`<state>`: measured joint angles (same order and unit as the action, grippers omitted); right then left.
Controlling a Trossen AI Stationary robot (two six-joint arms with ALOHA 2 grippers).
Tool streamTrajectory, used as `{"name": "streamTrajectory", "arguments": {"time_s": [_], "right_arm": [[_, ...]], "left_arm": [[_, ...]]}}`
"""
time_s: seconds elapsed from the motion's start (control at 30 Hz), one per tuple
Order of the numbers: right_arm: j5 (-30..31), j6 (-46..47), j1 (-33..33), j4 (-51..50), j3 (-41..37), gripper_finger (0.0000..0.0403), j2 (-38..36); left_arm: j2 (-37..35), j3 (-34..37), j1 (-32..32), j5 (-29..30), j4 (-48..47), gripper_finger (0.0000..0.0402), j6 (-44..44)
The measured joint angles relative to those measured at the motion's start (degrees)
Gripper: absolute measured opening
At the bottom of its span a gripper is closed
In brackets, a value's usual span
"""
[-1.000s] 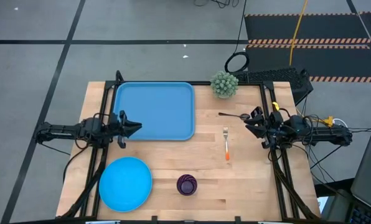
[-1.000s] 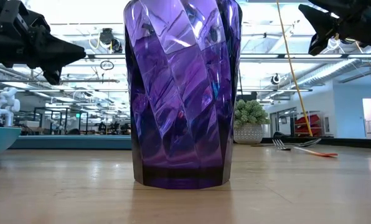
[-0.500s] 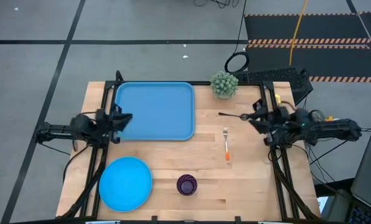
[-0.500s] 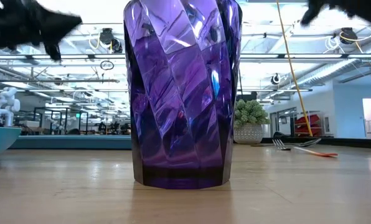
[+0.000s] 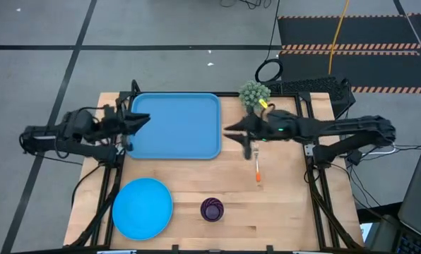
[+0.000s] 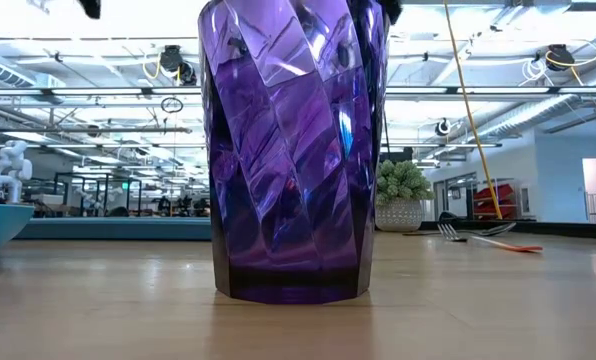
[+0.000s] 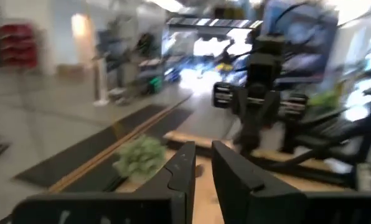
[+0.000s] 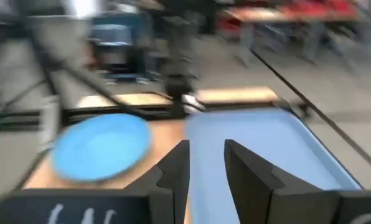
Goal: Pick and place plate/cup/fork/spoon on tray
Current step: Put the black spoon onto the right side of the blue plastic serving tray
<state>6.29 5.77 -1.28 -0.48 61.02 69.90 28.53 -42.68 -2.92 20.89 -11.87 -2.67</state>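
The sky-blue plate [image 5: 143,207] and the purple cup [image 5: 212,209] rest on the table near its near edge. The blue tray [image 5: 175,125] lies at the far left. The orange-handled fork [image 5: 257,171] lies flat right of the tray. In the high view my right arm hides the spoon; in the low view the spoon [image 6: 496,229] lies behind the fork [image 6: 478,240]. My left gripper [image 5: 141,120] hovers over the tray's left rim, fingers a little apart, empty. My right gripper [image 5: 233,134] hovers between tray and fork, fingers a little apart, empty.
A small potted plant [image 5: 253,94] stands at the far edge, right of the tray. Bare wood shows between the cup and the table's right edge. The cup [image 6: 293,150] fills the middle of the low view.
Both grippers have risen, leaving the top of the low view. My right gripper has swung from the table's right edge toward the left, to above the spot beside the tray's right rim. My left gripper has drifted toward the far edge.
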Motion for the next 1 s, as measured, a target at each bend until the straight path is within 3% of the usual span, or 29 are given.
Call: {"name": "streamTrajectory", "arguments": {"time_s": [0.1,0.2,0.33,0.43,0.53,0.7,1.0], "right_arm": [[7.8,8.6,-1.9,-8.9,3.6,0.0093,3.8],[13.0,15.2,-4.6,-24.7,5.4,0.0093,6.0],[12.7,24.9,-8.4,-42.6,5.5,0.0093,8.2],[11.7,26.4,-10.5,-50.6,5.5,0.0093,9.6],[11.4,22.3,-13.3,-53.1,5.5,0.0093,10.0],[10.2,4.5,-16.7,-52.2,5.6,0.0093,10.0],[2.7,-7.9,-22.8,-52.0,-0.3,0.0094,10.0]], "left_arm": [[7.0,-5.6,0.0,7.0,-6.2,0.0056,0.0],[12.7,-7.3,0.0,12.6,-7.5,0.0056,0.0],[19.7,-6.7,0.0,11.3,-1.2,0.0056,4.7],[23.7,-6.6,-0.1,8.7,3.0,0.0056,9.0],[26.8,-6.6,-0.1,7.2,6.6,0.0056,11.1],[30.1,-6.6,-0.5,7.1,10.6,0.0056,14.2],[31.7,-6.6,-0.5,7.0,10.7,0.0056,17.9]]}}
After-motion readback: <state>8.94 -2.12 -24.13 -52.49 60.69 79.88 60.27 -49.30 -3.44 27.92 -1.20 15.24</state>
